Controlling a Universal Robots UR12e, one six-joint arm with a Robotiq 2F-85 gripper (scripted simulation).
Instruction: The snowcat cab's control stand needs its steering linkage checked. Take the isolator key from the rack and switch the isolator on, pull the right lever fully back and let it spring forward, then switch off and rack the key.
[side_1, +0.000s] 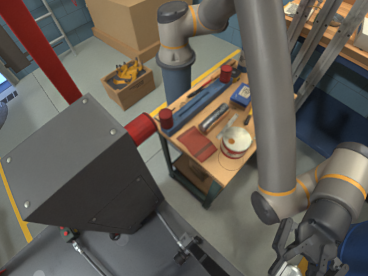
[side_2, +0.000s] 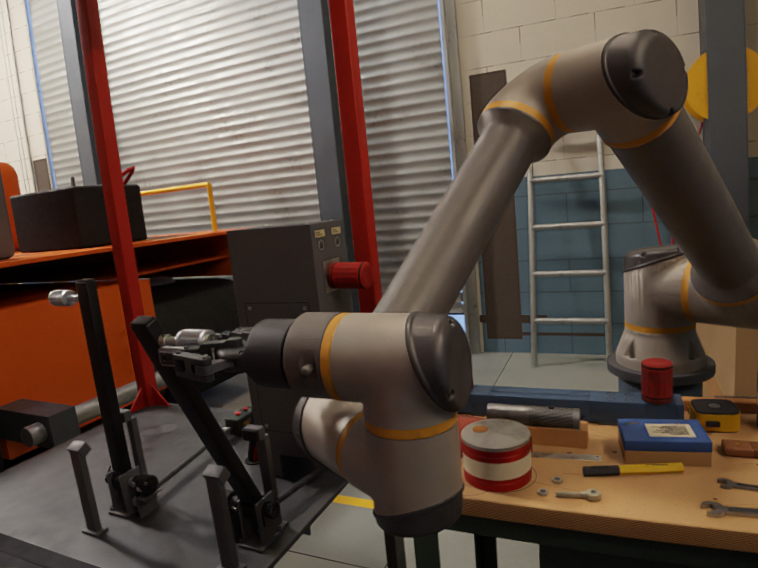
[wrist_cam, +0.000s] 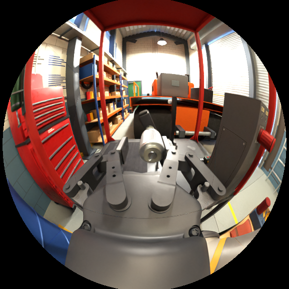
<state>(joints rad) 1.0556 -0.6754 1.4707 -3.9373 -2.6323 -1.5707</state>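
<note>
The right lever (side_2: 202, 422) leans back toward me while the left lever (side_2: 101, 373) stands upright beside it on the control stand. The right lever's silver handle (wrist_cam: 151, 147) lies between the fingers of my gripper (wrist_cam: 145, 147), which is open and holds nothing. In the second side camera the handle (side_2: 191, 337) sits at the gripper (side_2: 189, 350) tip. The grey isolator box (side_2: 287, 287) with a red cylinder at its side stands behind the levers. The key and its rack are not clearly identifiable.
A cardboard box of tools (side_1: 127, 82) sits on the floor by the arm's base. The workbench (side_2: 612, 489) to the right carries a red-and-white tin (side_2: 495, 455), a blue box and spanners. Red cab posts (side_2: 355, 153) rise behind the stand.
</note>
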